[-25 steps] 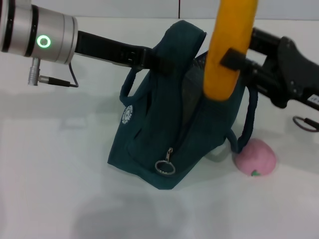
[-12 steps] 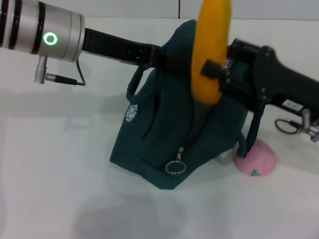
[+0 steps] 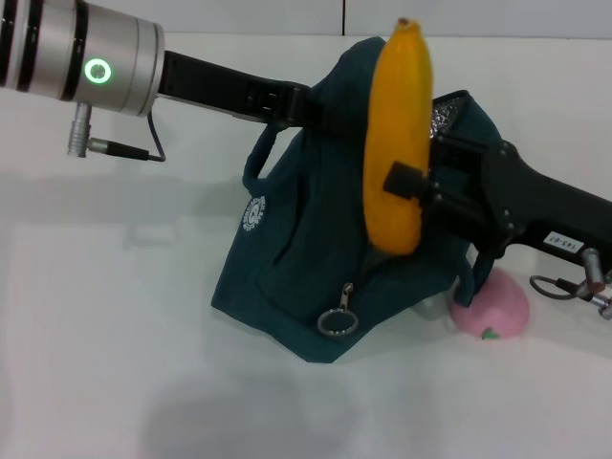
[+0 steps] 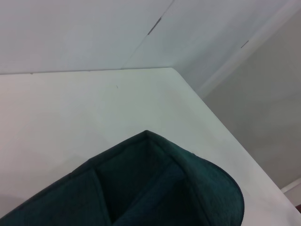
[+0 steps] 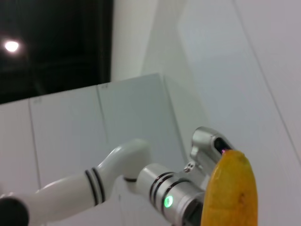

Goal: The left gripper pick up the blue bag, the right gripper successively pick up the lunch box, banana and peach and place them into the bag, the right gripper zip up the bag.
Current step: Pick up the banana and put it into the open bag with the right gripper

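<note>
Head view shows the left gripper (image 3: 311, 107) clamped on the upper edge of the blue bag (image 3: 316, 258), its jaws closed on the fabric and holding that side up so the bag stands on the white bench (image 3: 105, 363) with its mouth facing the right arm. The right gripper (image 3: 413, 186) comes in from the right side, jaws closed on the banana (image 3: 394, 143), which stands nearly upright, stem end at the top, its lower end low in front of the bag's opening. Whether that end is already inside the mouth or just in front of it cannot be told. The zipper pull (image 3: 335, 320) hangs low on the front of the bag, so the bag is judged unzipped.

As for progress, the bag is held, and the banana is in hand but not yet released. The peach (image 3: 492, 306) lies on the bench just beside the bag, near its hanging strap, untouched. No lunch box shows anywhere on the bench; it may already be inside the bag, though the interior is hidden.

Left to do: drop the banana, fetch the peach, then close the zipper.
</note>
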`<control>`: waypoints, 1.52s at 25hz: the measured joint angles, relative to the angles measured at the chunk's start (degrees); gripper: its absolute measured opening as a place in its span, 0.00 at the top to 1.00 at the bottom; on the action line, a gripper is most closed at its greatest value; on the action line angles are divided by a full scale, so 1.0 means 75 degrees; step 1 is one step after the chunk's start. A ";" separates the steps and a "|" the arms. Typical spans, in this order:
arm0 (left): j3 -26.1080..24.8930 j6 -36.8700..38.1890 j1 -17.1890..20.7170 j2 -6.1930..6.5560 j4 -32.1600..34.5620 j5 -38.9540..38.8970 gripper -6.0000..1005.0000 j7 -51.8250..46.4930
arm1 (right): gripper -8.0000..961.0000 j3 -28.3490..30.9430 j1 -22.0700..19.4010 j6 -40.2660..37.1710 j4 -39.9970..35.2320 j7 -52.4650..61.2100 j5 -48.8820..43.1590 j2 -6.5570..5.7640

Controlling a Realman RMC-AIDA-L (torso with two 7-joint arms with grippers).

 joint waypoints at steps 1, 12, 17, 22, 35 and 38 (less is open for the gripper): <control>0.0000 0.0000 0.0006 0.0001 0.0001 0.0000 0.96 0.0000 | 0.55 -0.0110 -0.0044 0.0075 -0.0002 0.0072 0.0142 0.0000; -0.0015 0.0000 0.0061 0.0008 0.0001 0.0000 0.96 0.0000 | 0.55 -0.0446 -0.0286 0.1411 -0.0016 0.1727 0.0598 0.0000; -0.0046 0.0001 0.0118 0.0016 0.0001 0.0002 0.96 0.0008 | 0.55 -0.0512 -0.0485 0.1363 -0.0087 0.2389 0.0602 0.0000; -0.0034 0.0001 0.0131 0.0021 0.0001 0.0002 0.96 0.0023 | 0.55 -0.0649 -0.0478 0.1436 -0.0101 0.3640 0.0574 0.0000; -0.0018 0.0001 0.0134 0.0023 0.0001 -0.0001 0.96 -0.0007 | 0.55 -0.1137 -0.0024 0.1470 -0.0195 0.5347 0.0201 -0.0165; -0.0012 0.0001 0.0129 0.0023 0.0001 -0.0001 0.96 -0.0009 | 0.55 -0.1136 0.0029 0.1452 -0.0237 0.5334 0.0060 -0.0188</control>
